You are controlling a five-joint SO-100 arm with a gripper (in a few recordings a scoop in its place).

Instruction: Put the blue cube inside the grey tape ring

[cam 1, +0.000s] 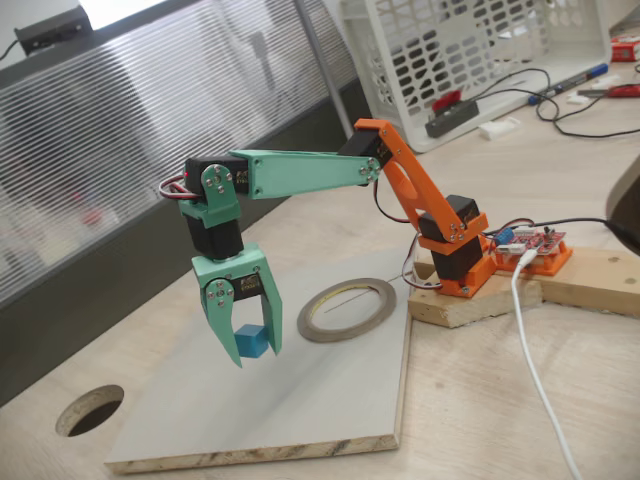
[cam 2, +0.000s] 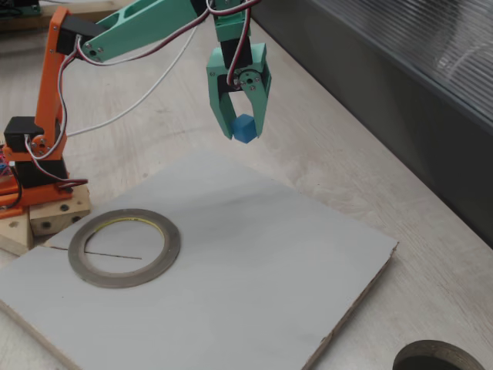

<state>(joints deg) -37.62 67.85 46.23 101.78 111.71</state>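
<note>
Pinching the blue cube (cam 2: 244,128) above the board (cam 2: 254,254), teal fingers (cam 2: 243,132), beside the unlabelled grey tape ring (cam 2: 124,247).

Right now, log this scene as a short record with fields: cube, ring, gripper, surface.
cube: the blue cube is held between the fingers, lifted off the board
ring: the grey tape ring lies flat on the board, nothing inside it
gripper: the gripper points down, shut on the cube, off to one side of the ring, not above it
surface: pale board on a wooden table; a round hole is cut in the table near the board's corner
</note>
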